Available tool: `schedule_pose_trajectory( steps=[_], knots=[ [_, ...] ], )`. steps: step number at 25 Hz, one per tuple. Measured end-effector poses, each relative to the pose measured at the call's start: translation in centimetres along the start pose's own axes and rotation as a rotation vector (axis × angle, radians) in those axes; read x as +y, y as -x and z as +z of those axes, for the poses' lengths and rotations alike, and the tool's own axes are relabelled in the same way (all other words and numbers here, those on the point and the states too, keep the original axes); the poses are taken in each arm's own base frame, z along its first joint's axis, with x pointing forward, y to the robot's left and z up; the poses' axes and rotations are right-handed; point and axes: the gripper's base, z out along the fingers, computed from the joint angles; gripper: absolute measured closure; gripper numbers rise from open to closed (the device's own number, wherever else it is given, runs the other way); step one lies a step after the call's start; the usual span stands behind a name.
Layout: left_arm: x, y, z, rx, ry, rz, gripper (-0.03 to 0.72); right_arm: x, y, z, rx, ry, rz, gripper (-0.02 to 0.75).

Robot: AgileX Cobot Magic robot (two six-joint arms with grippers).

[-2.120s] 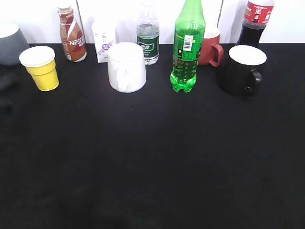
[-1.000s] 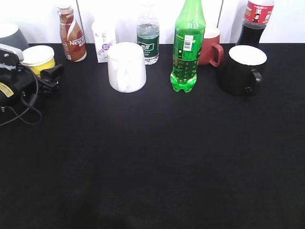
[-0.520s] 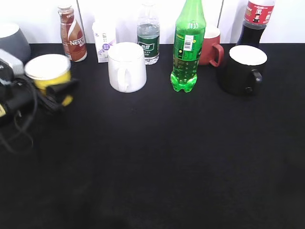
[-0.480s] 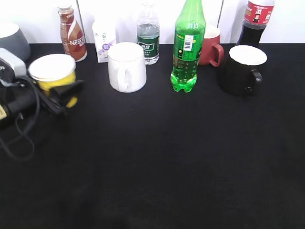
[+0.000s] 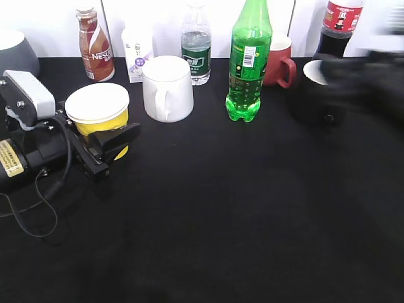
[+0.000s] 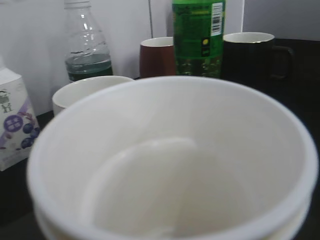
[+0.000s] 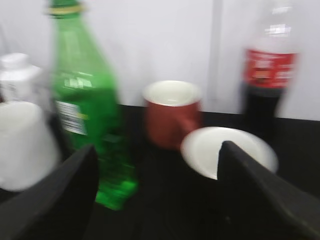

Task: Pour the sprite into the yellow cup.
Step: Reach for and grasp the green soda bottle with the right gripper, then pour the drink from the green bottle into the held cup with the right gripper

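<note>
bottles — 4 [image 5: 250,60] | mugs — 4 [image 5: 167,88] | paper cup — 1 [image 5: 100,113] | carton — 1 [image 5: 137,50]

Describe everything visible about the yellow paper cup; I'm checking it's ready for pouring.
The small tapered yellow paper cup has a white rolled rim and a white inside, which the left wrist view shows empty and dry. It stands upright, held between the black fingers of the left end effector, left of the white ceramic mug. Whether its base touches the black table is hidden.

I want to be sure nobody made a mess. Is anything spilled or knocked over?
No spill shows. The yellow cup is upright and empty in the left gripper, and the sprite stands upright with the other bottles and mugs on the table. Only the right arm looks blurry.
</note>
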Motion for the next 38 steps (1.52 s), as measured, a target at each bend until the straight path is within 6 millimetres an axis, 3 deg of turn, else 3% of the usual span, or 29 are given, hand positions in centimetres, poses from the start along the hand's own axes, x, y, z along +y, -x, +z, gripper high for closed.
schedule_pose_trajectory(
  steps=[3, 6, 10, 14, 20, 23, 27, 32, 35, 38],
  knots=[
    [0.0, 0.0, 0.0, 0.000, 0.000, -0.003, 0.201, 4.0, -2.1, 3.7, 0.027, 0.047, 0.006, 0.146],
    [0.0, 0.0, 0.0, 0.000, 0.000, -0.005, 0.201, 5.1, -3.9, 7.1, 0.029, 0.020, 0.060, 0.072],
    [0.0, 0.0, 0.0, 0.000, 0.001, -0.007, 0.201, 5.9, -5.2, 10.0, 0.037, -0.015, 0.084, 0.066],
    [0.0, 0.0, 0.0, 0.000, 0.001, -0.007, 0.201, 5.2, -6.6, 12.7, 0.044, -0.055, 0.085, 0.069],
    [0.0, 0.0, 0.0, 0.000, 0.001, -0.008, 0.201, 6.0, -8.6, 15.4, 0.016, -0.046, 0.077, 0.159],
    [0.0, 0.0, 0.0, 0.000, 0.001, -0.008, 0.201, 6.1, -8.7, 15.5, -0.007, -0.037, 0.054, 0.265],
    [0.0, 0.0, 0.0, 0.000, 0.001, -0.008, 0.201, 6.2, -8.5, 15.1, -0.010, -0.011, 0.027, 0.300],
    [0.0, 0.0, 0.0, 0.000, -0.002, -0.008, 0.201, 5.6, -3.3, 9.8, -0.054, 0.089, -0.017, 0.300],
    [-0.5, -0.1, 0.0, 0.007, -0.049, -0.015, 0.201, 5.5, -2.5, 6.3, -0.019, 0.213, -0.115, 0.300],
    [-0.8, 0.3, -0.1, -0.001, -0.085, -0.002, 0.201, 6.2, -2.1, 4.9, -0.006, 0.333, -0.224, 0.301]
  ],
)
